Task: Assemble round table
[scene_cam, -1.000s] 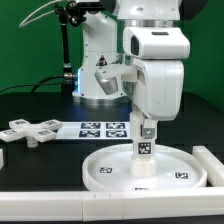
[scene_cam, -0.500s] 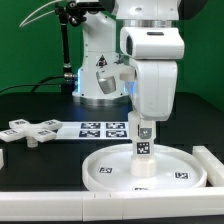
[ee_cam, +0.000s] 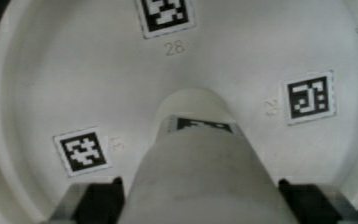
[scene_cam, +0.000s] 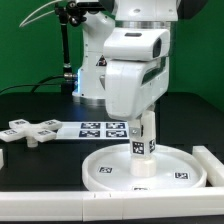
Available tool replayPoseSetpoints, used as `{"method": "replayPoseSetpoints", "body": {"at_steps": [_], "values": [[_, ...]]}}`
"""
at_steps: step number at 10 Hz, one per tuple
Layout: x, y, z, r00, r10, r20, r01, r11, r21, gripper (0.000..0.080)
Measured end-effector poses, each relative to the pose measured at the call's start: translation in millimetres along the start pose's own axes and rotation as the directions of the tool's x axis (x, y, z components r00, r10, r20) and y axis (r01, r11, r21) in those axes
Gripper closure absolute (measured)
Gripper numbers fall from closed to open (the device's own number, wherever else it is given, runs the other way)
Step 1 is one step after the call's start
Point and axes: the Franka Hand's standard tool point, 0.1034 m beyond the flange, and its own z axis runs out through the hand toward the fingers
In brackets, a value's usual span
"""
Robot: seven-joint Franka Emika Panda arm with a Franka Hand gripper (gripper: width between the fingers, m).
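Note:
The large rimmed round disc lies at the front of the table, toward the exterior view's right. The short thick cylinder post stands upright at the disc's middle, a square tag on its side. My gripper comes down from above and is shut on the post's upper part. In the wrist view the post runs between my two dark fingers, over the disc with its tags. The cross-shaped four-armed piece lies flat at the exterior view's left.
The marker board lies flat behind the disc. A long white rail runs along the disc's right side in the exterior view. The arm's white base stands behind on the black table.
My wrist and hand have turned about the upright post, so the arm's housing now faces more to the exterior view's left. The post has stayed at the disc's middle.

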Motion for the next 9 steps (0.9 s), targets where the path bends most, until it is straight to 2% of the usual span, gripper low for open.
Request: {"method": "replayPoseSetpoints", "body": {"at_steps": [3, 4, 7, 9], "values": [[0.8, -0.6, -0.1, 0.987, 0.162, -0.001, -0.162, 0.987, 0.001, 0.0384], [1.2, -0.5, -0.9, 0.963, 0.268, -0.003, -0.268, 0.963, 0.002, 0.0384], [0.9, -2.3, 1.0, 0.847, 0.531, -0.021, -0.530, 0.847, 0.030, 0.0384], [3.4, -2.9, 1.4, 0.771, 0.636, -0.034, -0.635, 0.772, 0.037, 0.0384]]}}
